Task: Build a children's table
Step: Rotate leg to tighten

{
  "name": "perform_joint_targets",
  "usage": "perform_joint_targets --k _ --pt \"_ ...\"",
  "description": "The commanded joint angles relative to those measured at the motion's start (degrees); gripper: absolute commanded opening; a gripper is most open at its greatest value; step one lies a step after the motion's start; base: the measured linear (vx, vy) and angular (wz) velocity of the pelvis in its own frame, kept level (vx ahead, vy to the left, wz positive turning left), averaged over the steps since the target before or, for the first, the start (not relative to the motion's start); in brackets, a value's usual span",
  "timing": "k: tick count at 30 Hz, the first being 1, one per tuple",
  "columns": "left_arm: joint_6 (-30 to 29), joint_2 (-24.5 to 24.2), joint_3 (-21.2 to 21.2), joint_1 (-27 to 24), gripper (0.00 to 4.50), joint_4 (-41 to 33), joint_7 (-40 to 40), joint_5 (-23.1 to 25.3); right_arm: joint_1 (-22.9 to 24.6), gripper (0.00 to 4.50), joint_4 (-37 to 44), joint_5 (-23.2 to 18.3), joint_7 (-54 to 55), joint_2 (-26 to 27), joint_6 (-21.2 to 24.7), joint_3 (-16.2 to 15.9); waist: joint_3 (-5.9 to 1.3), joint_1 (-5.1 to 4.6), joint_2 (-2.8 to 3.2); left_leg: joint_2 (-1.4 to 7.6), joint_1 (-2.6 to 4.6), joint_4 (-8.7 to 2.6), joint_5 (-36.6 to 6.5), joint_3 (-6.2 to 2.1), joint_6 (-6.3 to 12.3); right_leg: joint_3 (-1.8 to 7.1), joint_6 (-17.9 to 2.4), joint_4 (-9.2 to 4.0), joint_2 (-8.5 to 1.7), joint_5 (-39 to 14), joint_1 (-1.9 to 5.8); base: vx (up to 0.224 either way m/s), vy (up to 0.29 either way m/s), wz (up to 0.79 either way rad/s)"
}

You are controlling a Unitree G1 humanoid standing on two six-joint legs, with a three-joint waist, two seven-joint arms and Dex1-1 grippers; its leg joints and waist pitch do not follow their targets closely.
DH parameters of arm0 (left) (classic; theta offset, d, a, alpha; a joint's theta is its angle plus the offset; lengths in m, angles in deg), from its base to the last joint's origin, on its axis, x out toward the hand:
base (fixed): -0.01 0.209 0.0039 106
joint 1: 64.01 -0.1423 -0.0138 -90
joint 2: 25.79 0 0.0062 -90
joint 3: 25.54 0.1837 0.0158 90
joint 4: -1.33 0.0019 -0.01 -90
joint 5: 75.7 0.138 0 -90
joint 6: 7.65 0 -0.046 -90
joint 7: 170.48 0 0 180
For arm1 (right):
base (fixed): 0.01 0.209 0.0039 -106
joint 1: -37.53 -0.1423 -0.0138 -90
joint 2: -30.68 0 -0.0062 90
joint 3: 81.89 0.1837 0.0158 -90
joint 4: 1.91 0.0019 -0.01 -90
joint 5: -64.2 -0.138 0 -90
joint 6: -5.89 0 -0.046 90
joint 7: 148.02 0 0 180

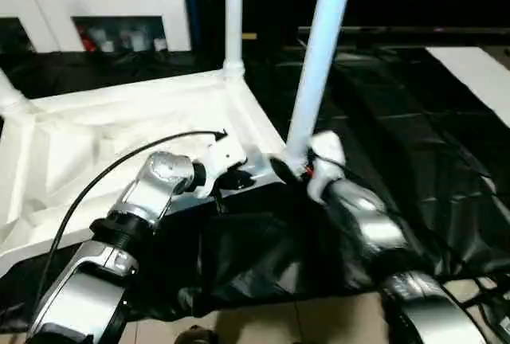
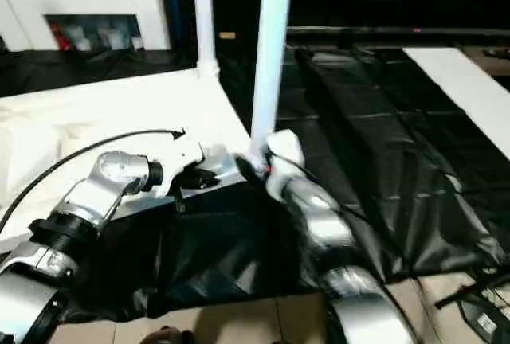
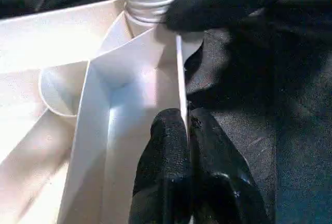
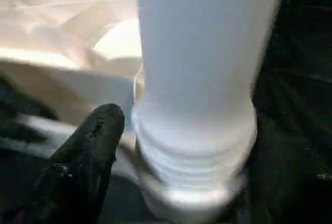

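The left gripper [image 3: 188,130] pinched the tabletop's rim [image 3: 179,73] shut, bracing it, while the right gripper [image 1: 296,170] stood wide around the leg [image 1: 319,65] being seated at the corner.

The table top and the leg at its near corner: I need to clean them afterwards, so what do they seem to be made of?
The table top: apparently moulded white plastic, slightly glossy, with thin ribs showing on its upturned underside. The leg: a smooth white tube, likely the same plastic, with ridged rings at its foot. Both rest on a black cover, a crinkled, shiny sheet, probably plastic film.
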Motion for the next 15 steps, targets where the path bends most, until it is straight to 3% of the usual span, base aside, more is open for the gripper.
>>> perform_joint_targets --k 1,6,9,10,15 --pt "3.20 -0.88 -0.07 2.12 0.00 1.61 -0.08 0.88 2.20 3.80 5.53 -1.49 -5.68 -0.81 1.52 -3.36 -4.13 0.10 0.96 4.61 1.96 -4.71 -23.12 -2.50 -2.00 3.80 -9.46 -4.76 -4.89 -15.51 1.57 0.000 0.000 0.00" --pt "6.49 -2.93 -0.66 2.99 0.00 4.23 5.16 -0.87 9.20 3.80 18.37 -6.42 -13.13 -7.06 6.88 -2.53 -4.17 0.68 0.79 4.72 1.47 -4.60 -22.05 -2.75 -1.06 3.68 -9.02 -4.97 -5.25 -18.68 2.17 0.000 0.000 0.00" --pt "5.47 -3.38 -1.14 2.91 0.00 4.10 8.96 -2.67 11.42 3.80 22.72 -8.84 -16.07 -9.10 9.69 -2.06 -4.22 1.16 0.83 4.96 1.54 -4.59 -20.29 -2.52 -0.68 3.64 -10.50 -4.49 -5.09 -15.86 1.93 0.000 0.000 0.00" --pt "5.12 -3.72 -1.47 2.92 0.44 3.98 9.89 -3.23 12.28 3.91 24.52 -9.76 -16.98 -9.83 10.80 -1.84 -4.20 1.20 0.91 4.97 1.63 -4.58 -20.47 -2.47 -0.77 3.66 -10.82 -4.48 -5.09 -15.72 1.83 0.000 0.000 0.00" --pt "2.53 -5.24 -5.66 0.57 0.76 -2.29 12.66 -9.50 14.58 3.91 28.89 -10.74 -15.32 -10.63 13.12 -0.73 -4.27 1.29 0.83 5.01 1.64 -4.62 -20.87 -2.39 -1.83 3.65 -12.68 -4.00 -5.21 -13.47 1.67 0.000 0.000 0.00"
